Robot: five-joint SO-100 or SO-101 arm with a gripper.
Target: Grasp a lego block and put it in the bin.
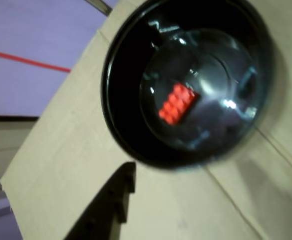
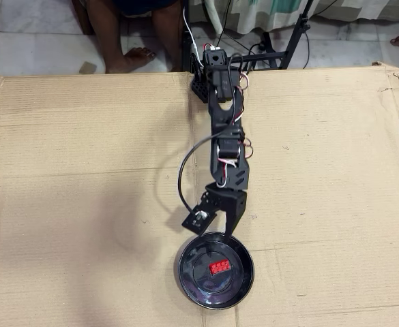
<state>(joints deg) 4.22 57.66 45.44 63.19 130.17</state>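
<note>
- The brick [image 2: 219,266] lies inside the bin [image 2: 185,283], on the flat centre, studs facing up; in the overhead view it sits just right of the dish's middle, in the lower centre of the frame.
- In the wrist view the brick [image 1: 176,103] shows as a blurred red patch with rows of studs, at the centre of the frame, resting in the glossy bin [image 1: 121,100], which fills the upper right.
- The gripper [image 2: 228,230] hangs over the top rim of the bin in the overhead view, just above the brick in the frame and apart from it; nothing is between its fingers.
- Its jaws look parted in the overhead view, one dark finger pointing down toward the rim and the other piece angled out to the left; in the wrist view only one dark finger [image 1: 111,205] shows, at the bottom edge.
- The arm [image 2: 221,116] runs from the upper centre of the overhead view down to the bin.
- The bin rests on a sheet of cardboard [image 2: 83,170] that covers most of the overhead view.
- A person's bare feet [image 2: 134,58] stand on the tiled floor at the top left of the overhead view.
</note>
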